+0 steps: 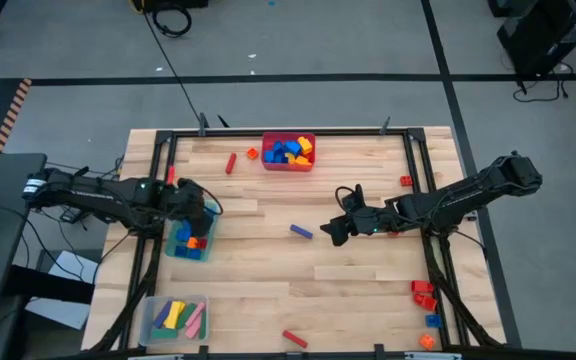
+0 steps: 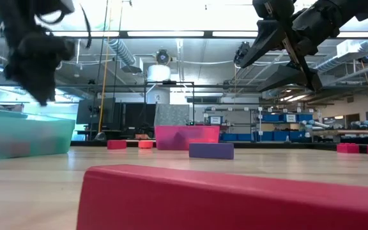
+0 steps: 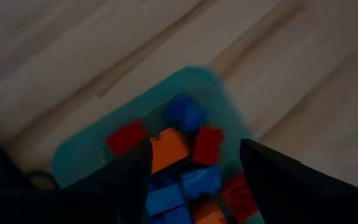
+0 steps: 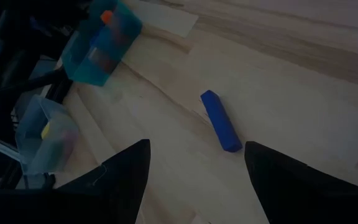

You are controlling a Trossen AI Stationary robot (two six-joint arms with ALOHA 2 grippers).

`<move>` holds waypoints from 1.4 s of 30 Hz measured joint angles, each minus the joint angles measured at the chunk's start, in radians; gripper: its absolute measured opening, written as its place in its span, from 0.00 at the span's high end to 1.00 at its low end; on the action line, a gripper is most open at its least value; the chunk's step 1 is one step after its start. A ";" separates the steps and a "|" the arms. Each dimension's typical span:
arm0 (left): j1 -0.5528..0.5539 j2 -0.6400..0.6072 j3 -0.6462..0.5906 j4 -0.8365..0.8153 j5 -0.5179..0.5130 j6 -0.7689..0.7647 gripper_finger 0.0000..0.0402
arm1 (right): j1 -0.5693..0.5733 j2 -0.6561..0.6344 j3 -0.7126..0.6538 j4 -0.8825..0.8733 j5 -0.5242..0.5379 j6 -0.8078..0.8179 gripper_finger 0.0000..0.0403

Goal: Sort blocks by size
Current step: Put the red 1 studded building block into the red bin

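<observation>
- The left claw point(image 1: 196, 215) hangs over the teal translucent plastic bin point(image 1: 180, 247) near the left edge of the pale wooden surface point(image 1: 298, 290); its fingers stand apart with nothing between them.
- In the left wrist view that bin point(image 3: 73, 155) holds a jumble of small red, blue and orange plastic blocks point(image 3: 185, 162), seen between the two dark fingers point(image 3: 129, 180).
- The right claw point(image 1: 334, 229) hovers above the middle of the surface, fingers spread and empty.
- A long blue plastic bar block point(image 1: 301, 231) lies flat on the wood just beside the right claw, on the side toward the left arm; in the right wrist view it point(image 4: 220, 121) shows between the fingers, farther off.
- A red rectangular plastic bin point(image 1: 289, 153) at the far edge is filled with blue, yellow and orange blocks.
- A clear plastic bin point(image 1: 175, 318) at the near left corner holds long yellow, green, blue and pink bars.
- Loose blocks: a red bar point(image 1: 231, 163) and a small orange cube point(image 1: 252, 153) beside the red bin, a small red piece point(image 1: 406, 181) near the right rail, a cluster of red, blue and orange pieces point(image 1: 426, 300) at the near right, and a red bar point(image 1: 294, 339) at the near edge.
</observation>
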 joint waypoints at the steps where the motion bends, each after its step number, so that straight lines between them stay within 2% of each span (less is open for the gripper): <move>1: 0.000 0.000 0.022 -0.002 -0.001 0.023 0.38 | 0.000 0.000 0.000 0.002 0.000 0.001 0.32; 3: 0.000 0.000 0.064 0.001 -0.004 0.070 0.38 | -0.007 0.000 0.000 0.042 0.000 -0.015 0.32; 7: 0.000 0.000 0.127 0.017 -0.020 0.126 0.38 | -0.020 0.000 0.002 0.222 0.029 -0.162 0.32; 9: 0.000 0.000 0.146 0.046 -0.035 0.159 0.38 | -0.026 0.000 0.034 0.216 0.050 -0.222 0.32; 14: 0.000 0.000 0.154 0.142 -0.045 0.228 0.38 | -0.046 0.000 0.183 -0.061 0.072 -0.256 0.36; 20: 0.000 0.000 0.154 0.232 -0.046 0.310 0.38 | -0.053 0.000 0.330 -0.383 0.008 -0.227 0.44; 25: 0.000 0.011 0.154 0.290 -0.046 0.327 0.38 | -0.052 0.003 0.349 -0.611 -0.120 -0.118 0.48; 31: 0.000 0.057 0.154 0.309 -0.046 0.354 0.38 | -0.029 0.096 0.349 -0.825 -0.318 -0.043 0.49; 36: 0.000 0.117 0.154 0.321 -0.042 0.402 0.38 | 0.001 0.230 0.349 -0.988 -0.505 -0.051 0.49; 39: 0.000 0.156 0.154 0.343 -0.003 0.427 0.38 | 0.021 0.309 0.348 -1.072 -0.625 -0.100 0.48; 42: 0.000 0.200 0.154 0.379 0.028 0.428 0.38 | 0.049 0.369 0.348 -1.142 -0.695 -0.140 0.48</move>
